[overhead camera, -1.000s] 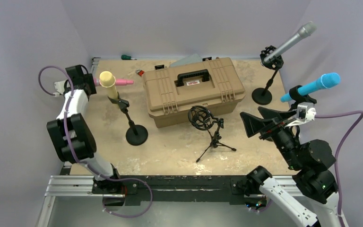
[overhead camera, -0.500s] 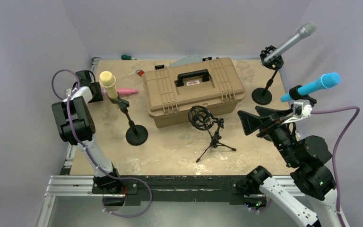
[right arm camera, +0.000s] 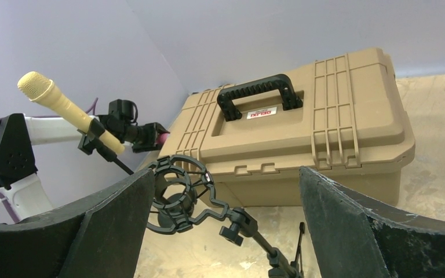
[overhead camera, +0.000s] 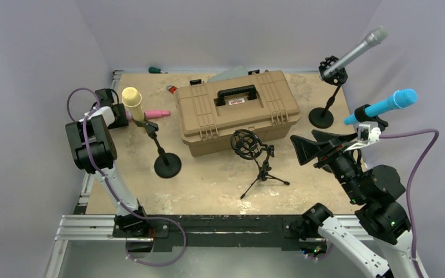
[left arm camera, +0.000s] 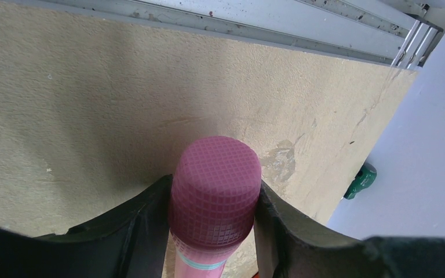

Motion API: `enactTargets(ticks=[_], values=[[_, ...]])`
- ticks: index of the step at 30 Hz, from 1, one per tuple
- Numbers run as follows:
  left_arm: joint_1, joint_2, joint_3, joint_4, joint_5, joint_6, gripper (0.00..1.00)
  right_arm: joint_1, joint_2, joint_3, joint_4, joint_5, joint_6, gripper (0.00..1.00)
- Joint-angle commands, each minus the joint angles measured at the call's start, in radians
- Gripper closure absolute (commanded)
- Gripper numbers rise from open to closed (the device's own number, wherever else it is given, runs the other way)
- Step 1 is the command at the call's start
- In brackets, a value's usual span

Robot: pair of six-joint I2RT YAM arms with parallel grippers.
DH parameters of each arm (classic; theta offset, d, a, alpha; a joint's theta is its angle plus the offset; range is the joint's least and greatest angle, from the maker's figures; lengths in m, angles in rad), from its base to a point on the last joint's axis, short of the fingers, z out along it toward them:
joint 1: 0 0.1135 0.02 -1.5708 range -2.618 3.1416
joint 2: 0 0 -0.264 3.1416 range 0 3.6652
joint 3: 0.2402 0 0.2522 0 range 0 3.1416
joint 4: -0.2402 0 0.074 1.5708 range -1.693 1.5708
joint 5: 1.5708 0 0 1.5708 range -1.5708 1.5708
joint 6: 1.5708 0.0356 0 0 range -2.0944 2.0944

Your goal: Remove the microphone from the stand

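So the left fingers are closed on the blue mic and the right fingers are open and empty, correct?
Not quite. The left fingers are closed on the pink mic, not the blue one; the left wrist view shows its pink head between them. The blue mic is in its clip on the right. The right fingers are open and empty, as you said.

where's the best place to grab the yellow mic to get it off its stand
Grip the yellow mic on its bare handle, between head and clip, coming in from the side and squeezing across it. It leans head-up, so that stretch is exposed and it likely slides out upward.
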Motion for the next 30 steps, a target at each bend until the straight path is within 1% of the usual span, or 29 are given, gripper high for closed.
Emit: enactTargets(ticks=[1, 5, 7, 9, 11, 15, 16, 17, 22, 24, 30], values=[[0.001, 0.025, 0.012, -0.039, 0.007, -0.010, 0.54, -0.001, 0.005, -0.008, 0.025, -0.012, 0.018, 0.08], [0.005, 0.026, 0.007, -0.034, 0.020, -0.001, 0.48, -0.001, 0.011, -0.004, 0.024, -0.013, 0.013, 0.08], [0.006, 0.026, 0.007, -0.037, 0.026, 0.005, 0.43, -0.002, 0.012, 0.001, 0.022, -0.013, 0.011, 0.08], [0.008, 0.022, 0.008, -0.042, 0.027, 0.012, 0.34, -0.003, 0.012, -0.001, 0.024, -0.012, 0.013, 0.08], [0.009, 0.019, 0.018, -0.057, 0.026, 0.025, 0.31, -0.002, 0.008, -0.005, 0.027, -0.013, 0.014, 0.08], [0.016, 0.006, 0.034, -0.087, 0.035, 0.042, 0.17, -0.001, 0.006, -0.020, 0.034, -0.015, 0.020, 0.08], [0.016, 0.000, 0.032, -0.088, 0.041, 0.045, 0.09, -0.001, 0.006, -0.022, 0.037, -0.017, 0.022, 0.08], [0.018, -0.009, 0.034, -0.090, 0.049, 0.050, 0.06, -0.002, 0.006, -0.025, 0.039, -0.018, 0.023, 0.08], [0.028, -0.077, 0.025, -0.099, 0.104, 0.079, 0.00, -0.002, 0.012, -0.034, 0.058, -0.027, 0.024, 0.08], [0.032, -0.121, 0.010, -0.107, 0.119, 0.092, 0.00, -0.002, 0.022, -0.037, 0.064, -0.033, 0.024, 0.08], [0.043, -0.319, -0.079, -0.078, 0.137, 0.107, 0.00, -0.002, 0.050, -0.052, 0.083, -0.040, 0.022, 0.08]])
